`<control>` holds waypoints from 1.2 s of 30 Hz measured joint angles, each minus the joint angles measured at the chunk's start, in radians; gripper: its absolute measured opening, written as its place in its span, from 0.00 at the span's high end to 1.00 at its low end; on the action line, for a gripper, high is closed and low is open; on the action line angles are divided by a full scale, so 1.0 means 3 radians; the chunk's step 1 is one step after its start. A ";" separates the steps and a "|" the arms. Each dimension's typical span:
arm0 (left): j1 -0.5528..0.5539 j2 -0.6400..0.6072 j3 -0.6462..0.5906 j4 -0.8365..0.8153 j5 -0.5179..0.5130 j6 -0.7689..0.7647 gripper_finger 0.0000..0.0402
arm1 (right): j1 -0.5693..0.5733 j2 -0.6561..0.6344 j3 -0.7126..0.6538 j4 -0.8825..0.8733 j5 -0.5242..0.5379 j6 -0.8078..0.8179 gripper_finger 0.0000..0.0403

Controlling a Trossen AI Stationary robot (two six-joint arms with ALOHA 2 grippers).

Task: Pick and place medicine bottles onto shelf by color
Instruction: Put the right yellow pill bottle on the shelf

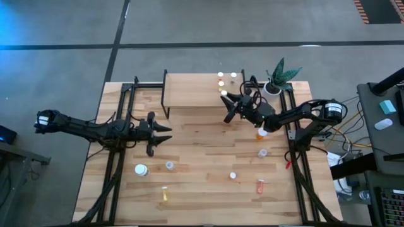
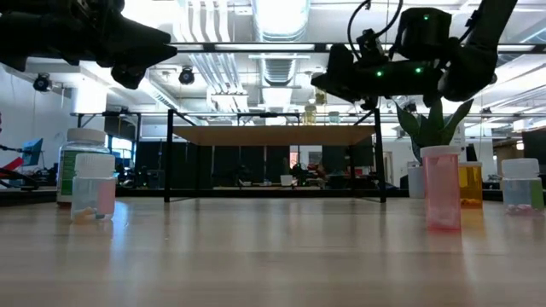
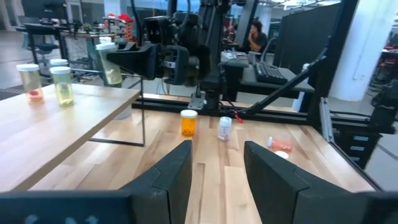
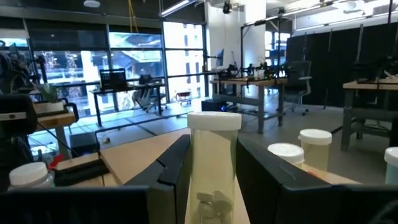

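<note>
A clear, white-capped bottle is held between the fingers of the right gripper at the right end of the shelf, beside three bottles already placed there. The bottle is judged light, rigid and slick, best gripped across its body below the cap. The left gripper is seen parted and empty above the wooden table, where other bottles are scattered. A workshop of desks and monitors, possibly with a seated person, is glimpsed behind.
</note>
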 joint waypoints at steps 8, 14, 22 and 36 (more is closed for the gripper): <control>0.0000 0.0000 0.0000 0.0001 -0.0006 0.0001 0.68 | -0.0040 0.0000 0.0098 -0.0342 0.0004 0.0048 0.75; 0.0000 0.0000 0.0000 0.0003 -0.0004 0.0001 0.68 | -0.0042 0.0093 0.0179 -0.0345 0.0086 0.0042 0.75; 0.0000 0.0000 -0.0001 0.0004 -0.0005 0.0000 0.68 | -0.0016 0.0372 0.0335 -0.0269 0.0361 -0.0074 0.75; 0.0000 0.0000 -0.0001 -0.0001 -0.0004 -0.0003 0.68 | 0.0024 0.0380 0.0359 -0.0360 0.0416 -0.0167 0.75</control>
